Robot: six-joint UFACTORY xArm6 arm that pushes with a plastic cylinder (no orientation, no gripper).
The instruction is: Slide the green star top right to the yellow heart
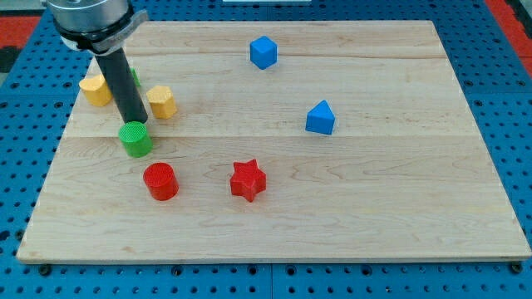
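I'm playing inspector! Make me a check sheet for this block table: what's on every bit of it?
Surface: pale wooden board, lying flat on a blue holed table.
Job's things: green block, mostly hidden behind the rod, shape unclear; left yellow block and right yellow block on either side of the rod; cannot tell which is the heart.
Clutter: green cylinder, red cylinder, red star, blue cube, blue angular block.
Grippers: none; my tip sits just behind the green cylinder, on its view's-top side.
Cables: nothing seen.
Surroundings: red patches at the view's top corners.
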